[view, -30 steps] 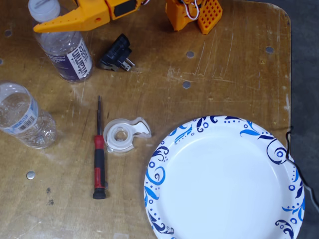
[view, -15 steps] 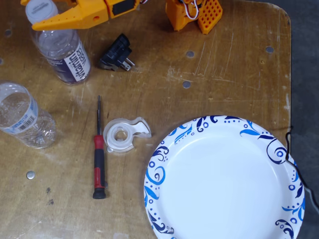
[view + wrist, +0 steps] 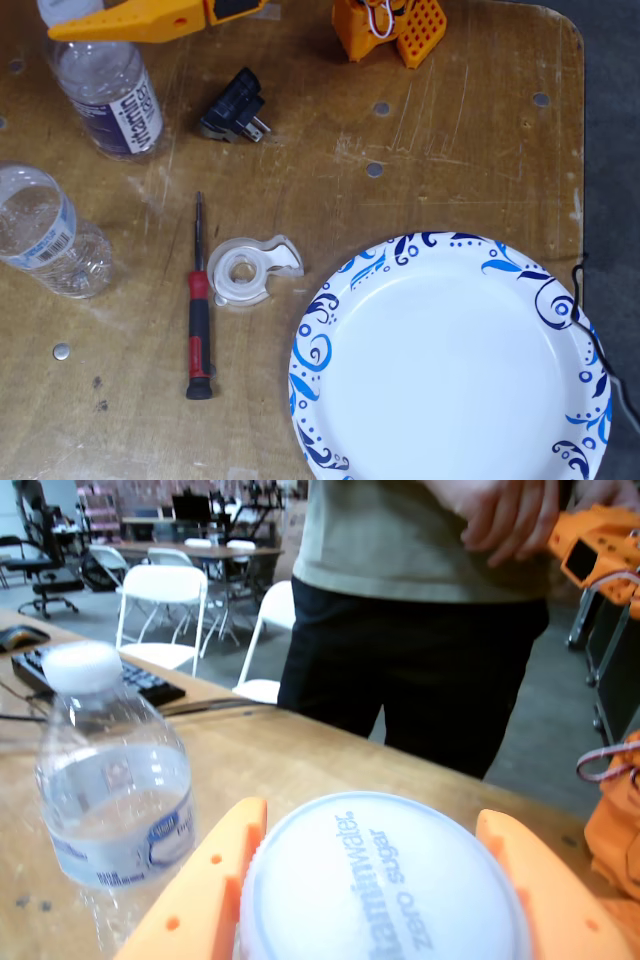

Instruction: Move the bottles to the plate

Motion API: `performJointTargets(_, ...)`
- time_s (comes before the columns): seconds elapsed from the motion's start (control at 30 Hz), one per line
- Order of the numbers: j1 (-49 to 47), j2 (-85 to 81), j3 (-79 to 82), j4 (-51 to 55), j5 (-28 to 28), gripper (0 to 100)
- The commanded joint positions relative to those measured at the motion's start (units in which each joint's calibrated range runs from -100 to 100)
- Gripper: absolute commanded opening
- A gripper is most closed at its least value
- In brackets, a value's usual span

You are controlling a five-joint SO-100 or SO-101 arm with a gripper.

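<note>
— Scuffed, glossy plywood makes up the table (image 3: 450, 150), with round metal fasteners set into it; the wrist view looks past its edge to white folding chairs (image 3: 165, 600), a keyboard (image 3: 130, 680) and a person (image 3: 420, 600) in a tan shirt and dark trousers.

— What can you read?

— On the white cap (image 3: 385, 880) filling the wrist view, faint blue print: "vitaminwater zero sugar". That cap belongs to the purple-labelled bottle (image 3: 110, 95), whose label shows "vitamin" in the fixed view, up in the top left corner.

— And the gripper (image 3: 385, 885)?

— Orange printed plastic, one finger (image 3: 205, 890) on each side of the cap. The jaws stand about a cap's width apart and look closed on it, though actual contact is hard to confirm. In the fixed view a long pointed finger (image 3: 130, 22) lies across the bottle's top.

— The second bottle?

— Clear ribbed plastic, a blue-and-white label with a barcode, standing at the left edge (image 3: 45, 235), just left of the cap in the wrist view (image 3: 110, 790); its brand is too blurred.

— The plate (image 3: 520, 265)?

— Round white paper plate, blue swirls around the rim, lower right, well apart from both bottles, nothing on it.

— Between them?

— A red-and-black screwdriver (image 3: 199, 320), a clear tape dispenser (image 3: 250, 270) just beside it, and a black plug adapter (image 3: 235, 108).
</note>
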Motion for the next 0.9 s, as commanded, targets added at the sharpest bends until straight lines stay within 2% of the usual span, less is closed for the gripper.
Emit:
performJointTargets(0.0,-2.7,-1.0,-9.3,3.5,-1.1,5)
performJointTargets(0.1,-6.0,-2.7,-16.0,12.7,-3.0,5)
performJointTargets(0.37,-16.7,-14.8,-31.8,46.4,-3.6,5)
performJointTargets(0.5,-27.4,-19.5,-36.5,56.1,-3.6,5)
performJointTargets(0.7,-50.7,-18.2,-37.3,57.1,-3.7,5)
performJointTargets(0.87,-63.2,-7.2,-39.3,48.6,-3.7,5)
